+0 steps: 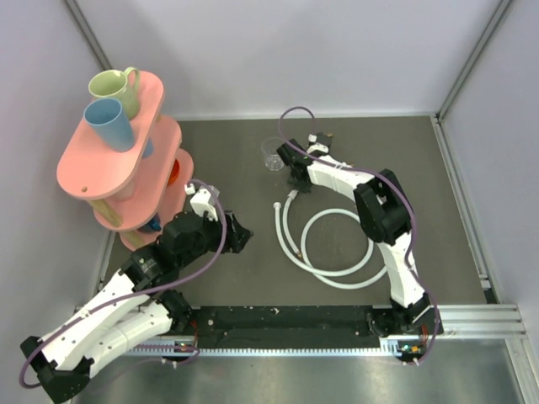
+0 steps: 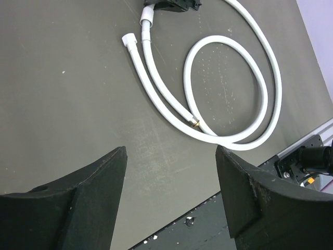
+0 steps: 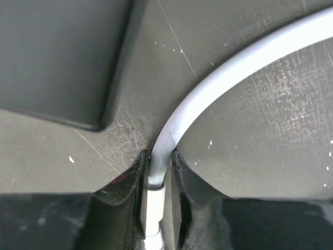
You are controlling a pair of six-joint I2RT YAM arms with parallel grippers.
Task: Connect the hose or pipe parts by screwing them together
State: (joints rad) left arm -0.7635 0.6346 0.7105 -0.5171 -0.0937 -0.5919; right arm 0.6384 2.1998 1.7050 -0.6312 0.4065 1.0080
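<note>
A dark worktop (image 1: 227, 160), seen from above, with two robot arms bolted at its near edge. A long white hose (image 3: 169, 130) lies in loops on the right half of the worktop, about midway between the near and far edges. One of its runs leads from the loops toward the far edge, side by side with a separate short hose with a brass tip.

The right arm reaches over toward the middle of the worktop. The right pincer (image 3: 157, 177) is closed tight on one of those hose ends, with the fingers pressing both sides of the hose just above its white connector. The other end, with its own white connector (image 2: 128, 39), lies free on the worktop just beside the held one.

The left arm is bent over the left half of the worktop. The left pincer (image 2: 171, 172) is wide open, has hold of nothing, and sits well apart from the hose.

A clear cup (image 1: 273, 155) stands near the far edge, just beyond the right pincer. A pink tiered stand (image 1: 88, 172) with mugs stands at the far left corner.
</note>
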